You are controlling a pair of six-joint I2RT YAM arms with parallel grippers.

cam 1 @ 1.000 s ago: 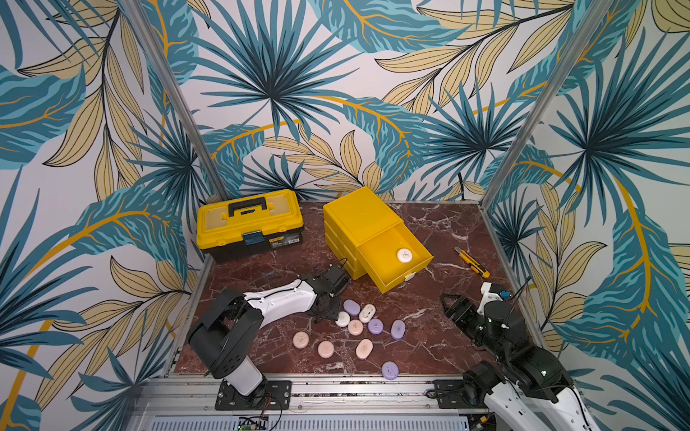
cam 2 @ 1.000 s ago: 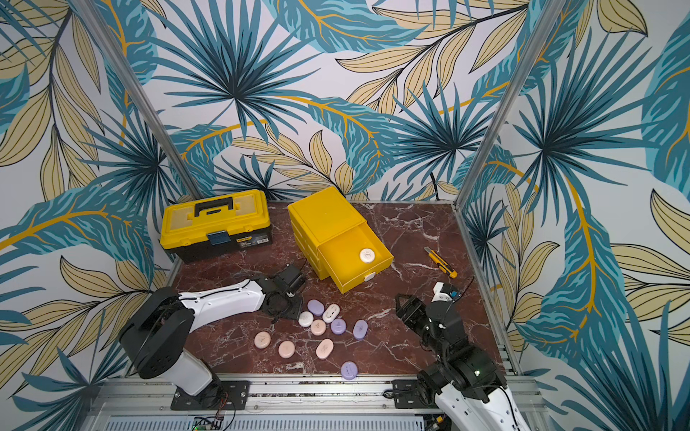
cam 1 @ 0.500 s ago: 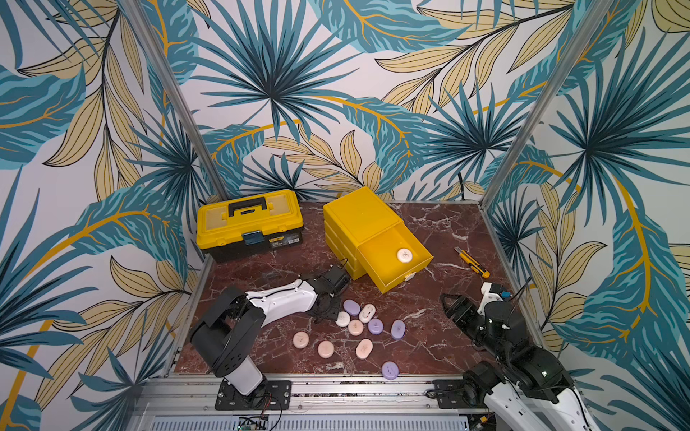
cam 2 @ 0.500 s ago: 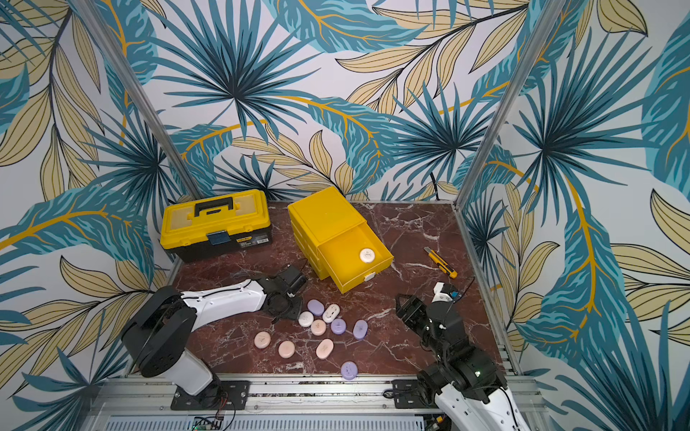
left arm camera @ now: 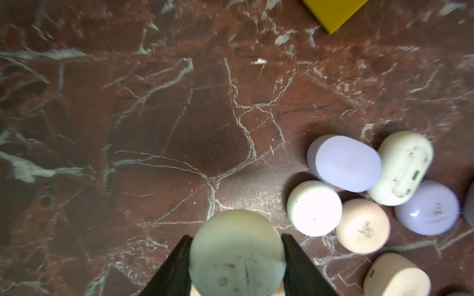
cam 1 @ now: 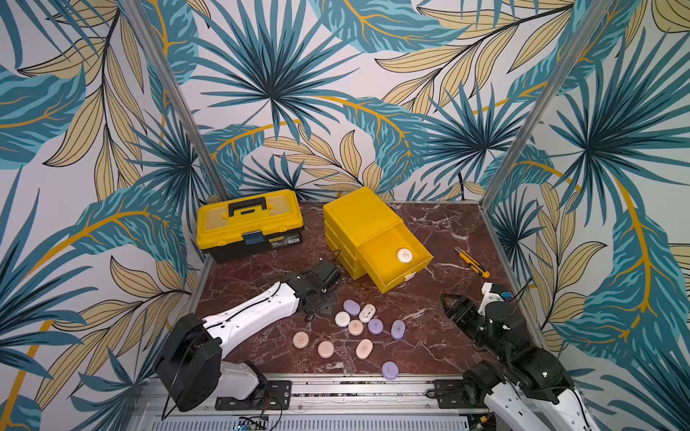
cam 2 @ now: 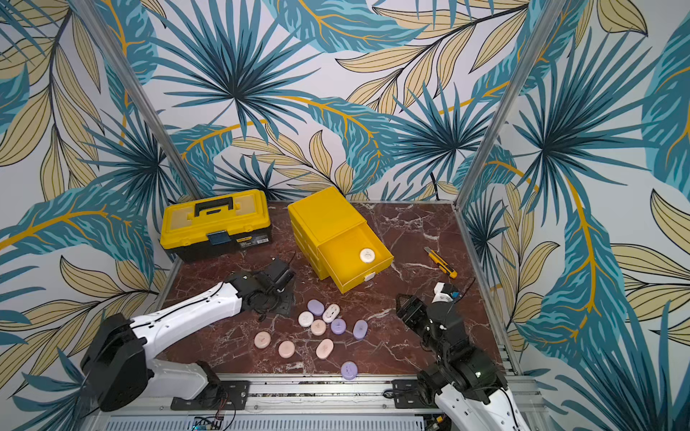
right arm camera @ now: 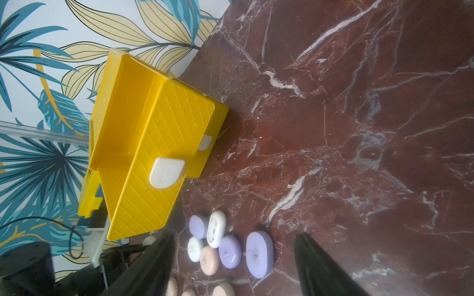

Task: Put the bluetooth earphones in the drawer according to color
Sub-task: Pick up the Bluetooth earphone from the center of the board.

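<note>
1. Cases [cam 1: 355, 327] in white, lilac and pink lie clustered just short of the open top drawer [cam 1: 395, 279].
2. Left gripper [left arm camera: 236, 237], beside that cluster, is clamped on a white case [left arm camera: 237, 258]. The drawer lies ahead, to its right.
3. Right gripper [cam 1: 451, 300] hangs wide and empty off the drawer's opposite front corner, about as near.
4. A lone white case [cam 1: 404, 255] rests in the drawer, likely the held one's destination.

A robot lab's test cell (a boxed-in rig): two white-and-black arms [cam 1: 254, 313] are bolted to an aluminium rail [cam 1: 354, 388] behind the left end effector [left arm camera: 236, 241] and right end effector [cam 1: 450, 300]. Beyond them, aluminium posts [cam 1: 175, 100] hold printed leaf-pattern panels [cam 1: 336, 93] around a marble-look desk [cam 1: 440, 231].
</note>
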